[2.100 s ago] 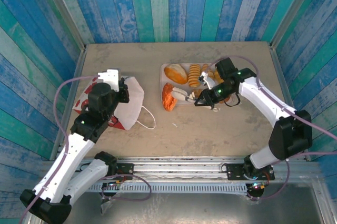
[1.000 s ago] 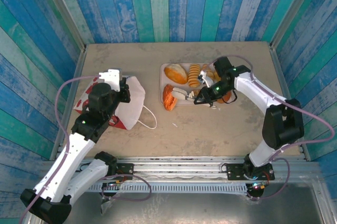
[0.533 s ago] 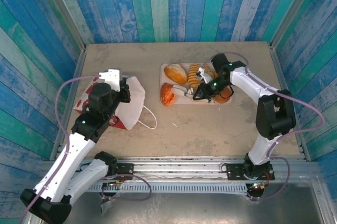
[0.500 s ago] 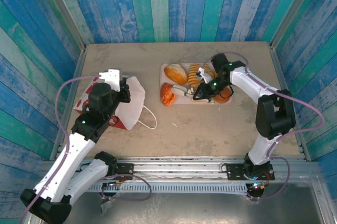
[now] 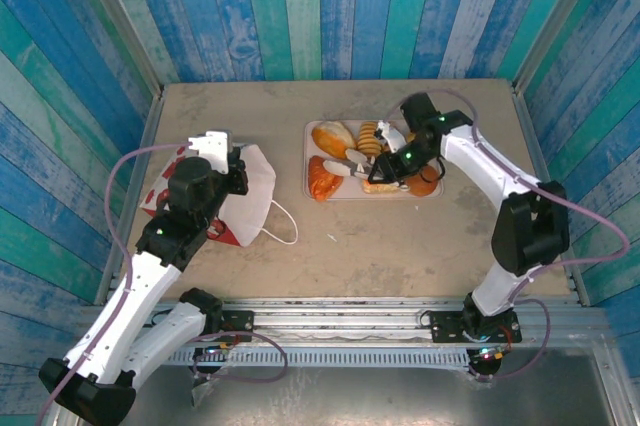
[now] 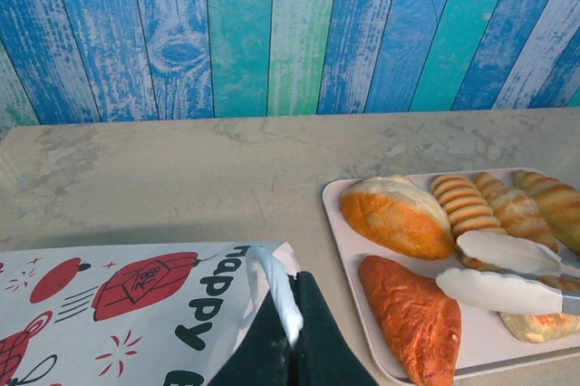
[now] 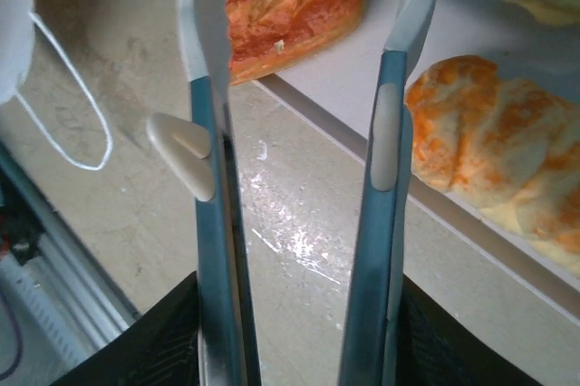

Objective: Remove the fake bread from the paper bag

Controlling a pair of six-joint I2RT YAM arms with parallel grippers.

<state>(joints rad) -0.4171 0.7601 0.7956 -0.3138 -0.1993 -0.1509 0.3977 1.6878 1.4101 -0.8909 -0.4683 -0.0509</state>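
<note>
The paper bag point(image 5: 252, 184), white on top with red printed sides, lies on its side at the table's left. My left gripper point(image 5: 231, 177) is shut on one of its white handles; the black fingers point(image 6: 319, 341) pinch the white loop beside the print point(image 6: 136, 300). Several pieces of fake bread point(image 5: 332, 139) lie on the pale tray point(image 5: 338, 195), among them an oval bun point(image 6: 396, 216) and a triangular piece point(image 6: 412, 318). My right gripper point(image 5: 402, 159) holds grey-blue tongs point(image 7: 210, 178), whose white tips point(image 6: 503, 268) stand apart and empty over the tray. The bag's inside is hidden.
The bag's other white string handle point(image 5: 283, 228) loops onto the tabletop toward the tray. Blue and green plank walls close in the table on three sides. Bare tabletop point(image 5: 400, 246) lies between the tray and the arm bases.
The right arm has shifted the tongs a little over the tray, and their arms have spread apart. The left arm and bag have not moved.
</note>
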